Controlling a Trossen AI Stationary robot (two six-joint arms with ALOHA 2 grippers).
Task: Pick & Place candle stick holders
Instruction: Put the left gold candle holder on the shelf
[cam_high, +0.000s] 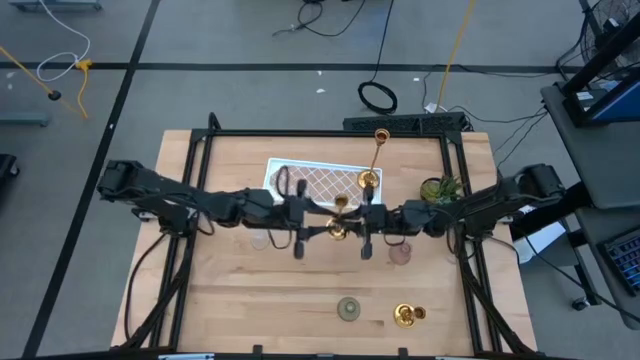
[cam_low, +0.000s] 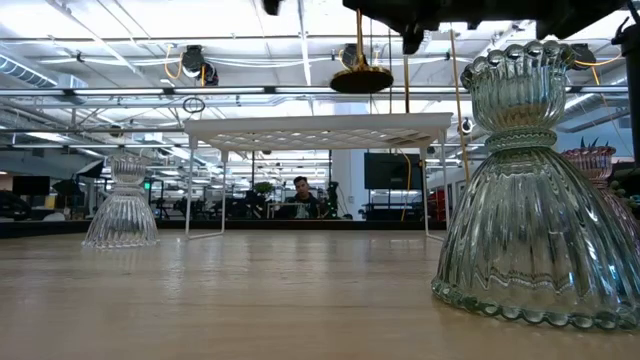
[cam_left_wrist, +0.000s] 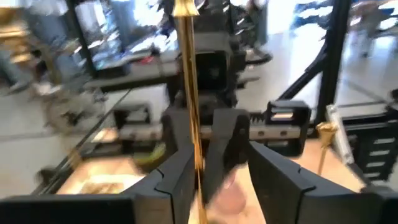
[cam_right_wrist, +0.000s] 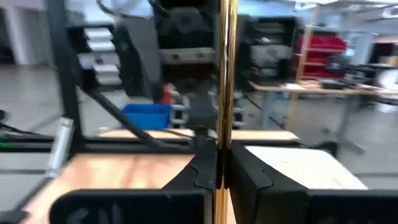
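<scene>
The left arm reaches in from the counter's left edge, and the left end effector (cam_high: 300, 232) sits near the counter's middle, beside a slim gold candle holder (cam_high: 337, 229) that hangs in the air between the two arms. In the left wrist view the left end effector (cam_left_wrist: 214, 171) has its fingers (cam_left_wrist: 177, 177) spread, one of them against the gold stem (cam_left_wrist: 189, 93) and the other standing clear of it. Just behind, toward the far edge, a white lattice tray (cam_high: 300, 180) stands on thin legs. A clear glass holder (cam_high: 261, 240) rests on the counter under the left arm.

The right end effector (cam_high: 368, 236) meets the same candle holder from the right, and in the right wrist view the right end effector (cam_right_wrist: 221, 165) is clamped tight around the stem (cam_right_wrist: 225, 68).

On the right end of the tray stands a tall gold candle holder (cam_high: 374, 160), upright near the far edge. A pink glass holder (cam_high: 400, 253) sits under the right arm. By the near edge are a green glass holder (cam_high: 348, 309) and a squat gold holder (cam_high: 406, 316), side by side but apart.
</scene>
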